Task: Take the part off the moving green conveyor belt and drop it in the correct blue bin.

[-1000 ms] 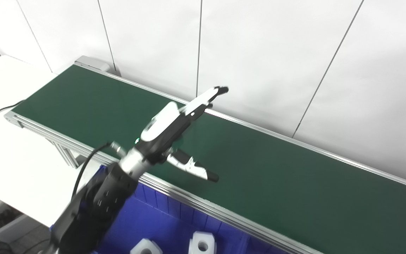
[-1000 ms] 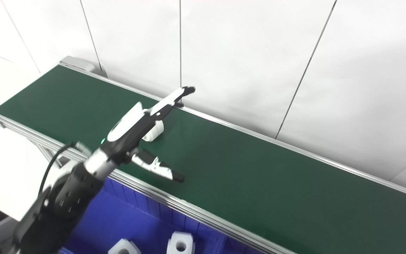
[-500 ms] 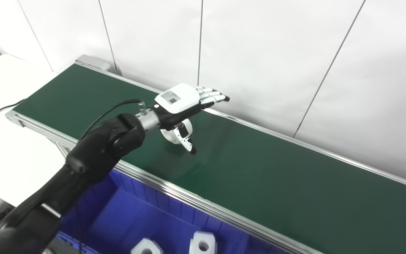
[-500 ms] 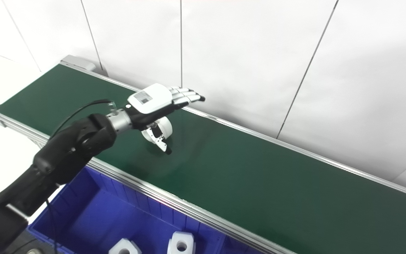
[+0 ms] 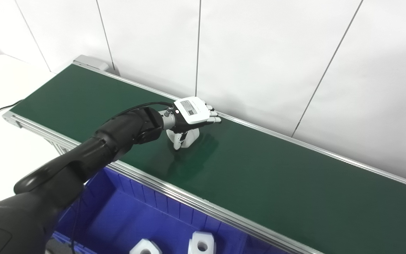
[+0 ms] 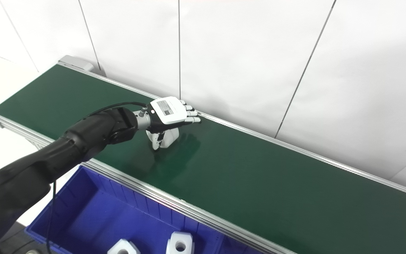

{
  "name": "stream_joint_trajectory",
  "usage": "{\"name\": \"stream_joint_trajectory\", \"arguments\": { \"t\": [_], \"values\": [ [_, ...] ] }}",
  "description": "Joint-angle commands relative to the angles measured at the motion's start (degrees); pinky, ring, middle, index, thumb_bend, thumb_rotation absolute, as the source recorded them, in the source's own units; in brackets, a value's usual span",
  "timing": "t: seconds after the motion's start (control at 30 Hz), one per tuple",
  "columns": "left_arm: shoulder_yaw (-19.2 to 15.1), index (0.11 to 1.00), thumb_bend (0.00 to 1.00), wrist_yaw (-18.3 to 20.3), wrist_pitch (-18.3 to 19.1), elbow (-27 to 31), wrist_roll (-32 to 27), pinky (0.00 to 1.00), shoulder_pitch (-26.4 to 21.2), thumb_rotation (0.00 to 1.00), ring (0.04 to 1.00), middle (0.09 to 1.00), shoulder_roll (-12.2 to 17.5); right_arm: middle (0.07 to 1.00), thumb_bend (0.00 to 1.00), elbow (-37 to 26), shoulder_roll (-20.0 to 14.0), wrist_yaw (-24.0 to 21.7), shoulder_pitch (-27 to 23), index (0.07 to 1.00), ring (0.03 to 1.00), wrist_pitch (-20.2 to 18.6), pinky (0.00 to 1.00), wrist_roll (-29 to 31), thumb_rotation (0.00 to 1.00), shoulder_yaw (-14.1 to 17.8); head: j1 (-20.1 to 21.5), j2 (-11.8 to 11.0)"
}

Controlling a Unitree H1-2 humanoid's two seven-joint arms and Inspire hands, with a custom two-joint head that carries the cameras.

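A: Well, where is the white part [image 5: 188, 137] found?

B: It is seen on the green conveyor belt [image 5: 259, 176], toward the far rail, directly under the left hand [image 5: 193, 113]. Only its lower portion is visible below the palm.

A: And how are the fingers [image 6: 191, 116] set?

B: They are stretched out flat over the part, pointing toward the wall, while the thumb is dropped down along the part's near side. Whether the part is actually clamped cannot be told; contact is suggested, but a firm grip is not shown. The hand is probably placed above it so that the part can be enclosed from the top as the belt carries it.

A: Is the right hand seen?

B: No, it is not in view in either picture.

A: What is laid out nearer?

B: A blue bin [image 6: 93, 208] is set just beside the belt's near rail, likely so that a short carry is needed. Two white blocks [image 6: 179, 244] are already lying in it at the bottom edge. The drop is judged not yet begun; the fingers must be curled round the part first.
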State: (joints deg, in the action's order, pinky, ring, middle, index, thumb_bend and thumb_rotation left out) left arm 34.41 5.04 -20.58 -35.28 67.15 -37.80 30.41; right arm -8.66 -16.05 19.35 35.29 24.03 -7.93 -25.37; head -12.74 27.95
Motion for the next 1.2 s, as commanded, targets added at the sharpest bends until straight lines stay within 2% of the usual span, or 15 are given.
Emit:
{"name": "stream_joint_trajectory", "arguments": {
  "t": [0.0, 0.07, 0.13, 0.2, 0.27, 0.3, 0.37, 0.43, 0.5, 0.6, 0.73, 0.83, 0.97, 1.07, 1.17],
  "values": [
    [0.9, 0.913, 0.97, -1.3, 0.3, -0.5, 1.0, 0.94, -3.7, 0.12, 0.957, 0.945, 1.2, 1.000, 0.99, -2.1, 0.0, 0.8, 0.7, 1.000, 1.000, 2.9, 1.00, -0.3, 1.00, -0.3, 0.0, 0.1],
    [2.4, 0.899, 0.93, -2.2, 0.6, -1.6, 2.1, 0.94, -4.3, 0.12, 0.960, 0.940, 1.0, 1.000, 0.99, -2.2, -0.1, 1.0, 0.8, 1.000, 1.000, 2.9, 1.00, -0.4, 1.00, -0.5, 0.2, 0.1],
    [3.5, 0.858, 0.83, -4.9, 0.9, -2.2, 2.9, 0.92, -4.5, 0.06, 0.934, 0.914, 0.7, 1.000, 0.99, -2.5, -0.2, 1.4, 0.8, 1.000, 1.000, 2.9, 1.00, -0.7, 1.00, -0.8, 0.2, 0.2],
    [4.1, 0.780, 0.73, -7.3, 1.0, -2.8, 3.2, 0.85, -4.6, 0.02, 0.860, 0.850, 0.5, 1.000, 0.98, -2.6, -0.3, 1.8, 0.8, 1.000, 1.000, 2.9, 1.00, -1.0, 1.00, -1.1, 0.2, 0.2],
    [4.3, 0.722, 0.73, -8.6, 1.2, -3.5, 2.7, 0.78, -4.7, 0.01, 0.796, 0.780, -0.1, 1.000, 0.97, -2.6, -0.5, 2.6, 0.7, 1.000, 1.000, 2.9, 1.00, -1.3, 1.00, -1.4, 0.1, 0.4],
    [4.3, 0.681, 0.73, -8.1, 1.5, -3.7, 2.3, 0.74, -4.9, 0.00, 0.758, 0.744, -0.5, 1.000, 0.97, -2.7, -0.6, 2.8, 0.7, 1.000, 1.000, 2.9, 1.00, -1.4, 1.00, -1.5, 0.0, 0.7],
    [4.0, 0.532, 0.56, -6.0, 2.1, -3.5, 1.1, 0.70, -5.0, 0.04, 0.704, 0.703, -1.1, 1.000, 0.98, -2.9, -0.7, 2.7, 0.7, 1.000, 1.000, 2.9, 1.00, -1.0, 1.00, -1.8, -0.1, 0.9],
    [3.5, 0.500, 0.53, -4.6, 2.4, -2.9, 0.1, 0.66, -5.0, 0.04, 0.666, 0.674, -1.4, 1.000, 0.99, -2.9, -0.9, 3.1, 0.7, 1.000, 1.000, 2.9, 1.00, -1.2, 1.00, -2.1, -0.1, 1.0],
    [3.9, 0.475, 0.52, -3.9, 2.7, -2.3, 0.3, 0.58, -5.2, 0.02, 0.559, 0.600, -1.4, 1.000, 0.98, -2.8, -1.0, 3.6, 0.7, 1.000, 1.000, 2.9, 1.00, -1.4, 1.00, -2.2, 0.0, 1.0],
    [4.3, 0.480, 0.50, -2.4, 2.9, -1.2, 0.4, 0.46, -5.2, 0.00, 0.428, 0.552, -1.3, 1.000, 0.98, -2.9, -1.1, 4.1, 0.7, 1.000, 1.000, 2.9, 1.00, -1.8, 1.00, -2.5, 0.0, 1.0],
    [4.2, 0.485, 0.50, 1.7, 3.6, 1.4, -0.1, 0.47, -5.0, 0.00, 0.426, 0.550, -1.2, 1.000, 0.97, -2.8, -1.6, 5.1, 0.4, 1.000, 1.000, 2.9, 1.00, -2.2, 1.00, -2.9, 0.1, 1.2],
    [3.7, 0.496, 0.50, 2.0, 2.9, 2.7, -0.8, 0.44, -4.6, 0.00, 0.413, 0.534, -1.0, 1.000, 0.98, -2.8, -2.0, 5.3, 0.2, 1.000, 1.000, 2.9, 1.00, -2.2, 1.00, -3.4, 0.1, 1.2],
    [3.3, 0.487, 0.50, 3.2, 2.4, 5.7, -1.5, 0.47, -4.2, 0.00, 0.431, 0.546, -0.2, 1.000, 0.96, -3.0, -2.2, 5.1, 0.2, 1.000, 1.000, 2.9, 1.00, -1.5, 1.00, -3.8, -0.3, 1.7],
    [0.6, 0.515, 0.50, 7.2, 1.5, 13.9, -5.8, 0.40, -2.6, 0.00, 0.398, 0.473, 1.2, 1.000, 0.96, -3.9, -2.2, 4.8, 0.6, 1.000, 1.000, 2.9, 1.00, -1.3, 1.00, -3.8, -1.4, 3.5],
    [-2.2, 0.519, 0.50, 12.1, 1.2, 23.4, -10.5, 0.43, -0.5, 0.00, 0.396, 0.469, 2.6, 1.000, 0.98, -5.0, -2.3, 4.1, 1.0, 1.000, 1.000, 2.9, 1.00, -0.8, 1.00, -3.4, -2.7, 4.8]
  ]
}}
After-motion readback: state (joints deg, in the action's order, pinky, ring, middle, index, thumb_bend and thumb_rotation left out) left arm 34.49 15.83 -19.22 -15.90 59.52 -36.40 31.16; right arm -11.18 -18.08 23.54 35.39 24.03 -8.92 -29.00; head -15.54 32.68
